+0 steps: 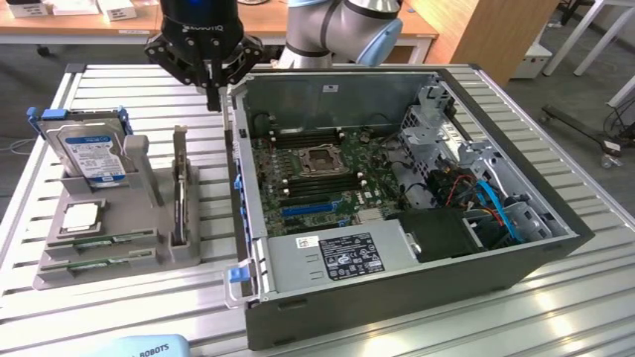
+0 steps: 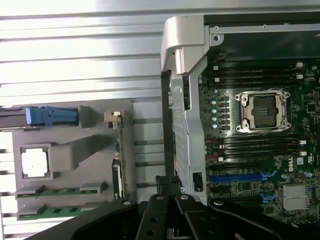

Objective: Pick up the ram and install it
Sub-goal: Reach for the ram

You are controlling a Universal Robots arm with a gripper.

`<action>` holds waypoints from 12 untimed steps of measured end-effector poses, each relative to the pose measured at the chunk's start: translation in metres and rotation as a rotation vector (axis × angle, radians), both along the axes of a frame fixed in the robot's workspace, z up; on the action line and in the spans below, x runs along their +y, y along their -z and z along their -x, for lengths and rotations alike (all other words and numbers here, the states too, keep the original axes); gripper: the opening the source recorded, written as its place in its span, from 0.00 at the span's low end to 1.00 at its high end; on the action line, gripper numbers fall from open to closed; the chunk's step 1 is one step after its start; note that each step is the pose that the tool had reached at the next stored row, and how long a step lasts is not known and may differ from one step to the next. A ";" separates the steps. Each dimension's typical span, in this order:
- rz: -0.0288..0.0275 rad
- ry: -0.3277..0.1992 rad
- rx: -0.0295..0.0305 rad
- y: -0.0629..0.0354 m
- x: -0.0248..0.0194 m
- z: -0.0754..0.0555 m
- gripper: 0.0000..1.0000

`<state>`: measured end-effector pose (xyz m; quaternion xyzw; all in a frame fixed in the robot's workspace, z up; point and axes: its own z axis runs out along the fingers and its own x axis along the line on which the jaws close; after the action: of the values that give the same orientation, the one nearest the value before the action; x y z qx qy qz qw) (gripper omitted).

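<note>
Along the top of the frame, a wooden desk (image 1: 268,24), with small white boxes (image 1: 119,9) up in the left corner. Upper right, a tall wooden panel (image 1: 496,30), then white table legs (image 1: 598,33) just beyond. Grey floor (image 1: 18,97) at the left edge and again far right, under a dark wheeled frame (image 1: 581,123). Across the lower frame, a slatted metal table (image 1: 555,297), with bright glare on the slats lower right.
</note>
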<state>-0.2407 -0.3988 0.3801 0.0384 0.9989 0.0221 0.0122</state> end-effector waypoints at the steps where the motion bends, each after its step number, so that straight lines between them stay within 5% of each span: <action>1: 0.0000 0.000 0.0000 0.0001 0.0000 0.002 0.10; 12: 0.0001 0.002 0.0001 0.0017 0.0000 0.024 0.10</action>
<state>-0.2647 -0.3988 0.3784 0.0392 0.9989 0.0220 0.0122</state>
